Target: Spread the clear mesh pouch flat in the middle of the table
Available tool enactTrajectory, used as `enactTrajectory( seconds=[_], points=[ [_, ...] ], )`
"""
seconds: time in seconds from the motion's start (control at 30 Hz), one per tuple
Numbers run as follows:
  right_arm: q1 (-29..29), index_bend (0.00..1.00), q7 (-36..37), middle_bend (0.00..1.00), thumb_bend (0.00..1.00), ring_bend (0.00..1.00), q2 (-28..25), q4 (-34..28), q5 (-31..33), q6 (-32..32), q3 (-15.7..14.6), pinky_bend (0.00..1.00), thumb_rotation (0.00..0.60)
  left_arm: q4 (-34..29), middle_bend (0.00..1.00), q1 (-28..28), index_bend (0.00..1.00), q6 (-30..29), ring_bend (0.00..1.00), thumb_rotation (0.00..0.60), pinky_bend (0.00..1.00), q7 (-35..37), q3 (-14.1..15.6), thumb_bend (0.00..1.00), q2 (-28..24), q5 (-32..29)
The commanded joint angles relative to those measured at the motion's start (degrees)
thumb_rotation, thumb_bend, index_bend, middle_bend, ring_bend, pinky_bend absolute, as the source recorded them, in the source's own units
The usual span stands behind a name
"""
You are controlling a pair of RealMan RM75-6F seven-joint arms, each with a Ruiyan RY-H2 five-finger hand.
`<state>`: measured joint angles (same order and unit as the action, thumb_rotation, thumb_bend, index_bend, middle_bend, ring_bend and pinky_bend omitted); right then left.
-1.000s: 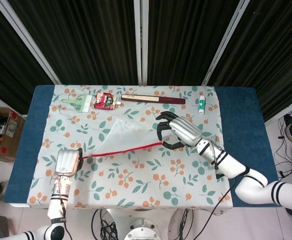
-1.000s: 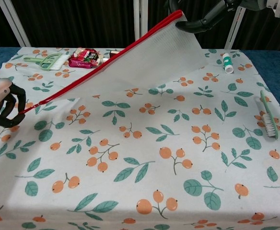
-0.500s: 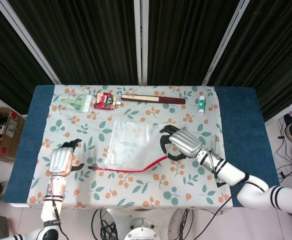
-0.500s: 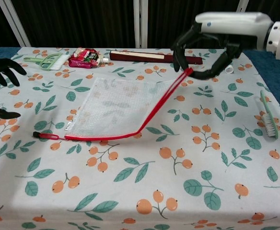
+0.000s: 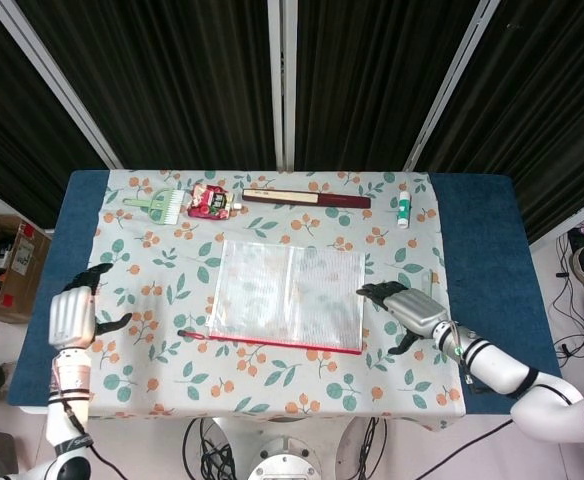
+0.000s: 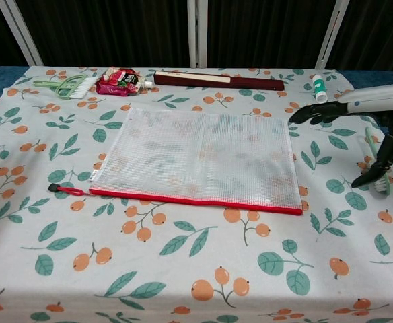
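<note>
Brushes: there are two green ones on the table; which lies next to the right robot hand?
The long-handled brush at the table's right edge, beside the right robot hand. The other, the small green brush, sits at the far-left corner.

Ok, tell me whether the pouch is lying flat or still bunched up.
Flat. The pouch lies spread on the tablecloth, its red zipper edge straight, and neither the left hand nor the right hand touches it.

Both robot hands have released the mesh pouch (image 5: 288, 295), now lying flat.
</note>
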<state>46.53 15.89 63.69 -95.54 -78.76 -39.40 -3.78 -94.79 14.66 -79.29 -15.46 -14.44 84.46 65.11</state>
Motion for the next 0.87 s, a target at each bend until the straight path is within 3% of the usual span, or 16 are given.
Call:
enactTrajectory(
  seconds=[0.03, 0.17, 0.23, 0.37, 0.67, 0.87],
  points=[
    [-5.37, 0.0, 1.13, 0.0, 0.0, 0.0, 0.08, 0.49, 2.12, -8.46, 1.24, 0.0, 0.6, 2.27, 0.24, -1.69, 0.22, -0.58, 0.23, 0.6, 0.34, 3.14, -0.64, 0.0, -1.99, -1.45],
    [-11.96, 0.0, -3.92, 0.04, 0.08, 0.0, 1.86, 2.39, 2.67, -20.94, 2.5, 0.0, 0.6, 7.63, 0.22, -2.35, 0.25, 1.65, 0.18, 0.6, 0.27, 8.35, 1.85, 0.0, -5.64, 2.77],
    [-15.68, 0.0, -9.72, 0.05, 0.11, 0.0, 2.85, 3.55, 2.6, -27.93, 2.51, 0.0, 0.6, 11.75, 0.2, -2.86, 0.26, 2.92, 0.15, 0.6, 0.22, 10.04, 4.57, 0.0, -7.82, 5.96],
    [-22.06, 0.0, -11.37, 0.04, 0.13, 0.0, 3.6, 3.64, 0.86, -37.1, 1.8, 0.0, 0.6, 12.18, 0.19, -5.71, 0.26, 0.24, 0.15, 0.6, 0.21, 13.33, 7.3, 0.0, -10.11, 9.09],
    [-32.35, 0.0, -6.47, 0.03, 0.13, 0.0, 1.82, 5.38, -5.02, -47.63, -1.48, 0.0, 0.6, 3.76, 0.19, -13.69, 0.26, -12.17, 0.15, 0.6, 0.21, 9.12, 13.05, 0.0, -13.29, 16.38],
    [-36.51, 0.0, -5.0, 0.03, 0.14, 0.0, 2.49, 7.06, -6.26, -50.89, -1.54, 0.0, 0.6, 0.71, 0.19, -17.3, 0.26, -17.41, 0.15, 0.6, 0.21, 8.71, 15.82, 0.0, -12.18, 21.13]
  ],
)
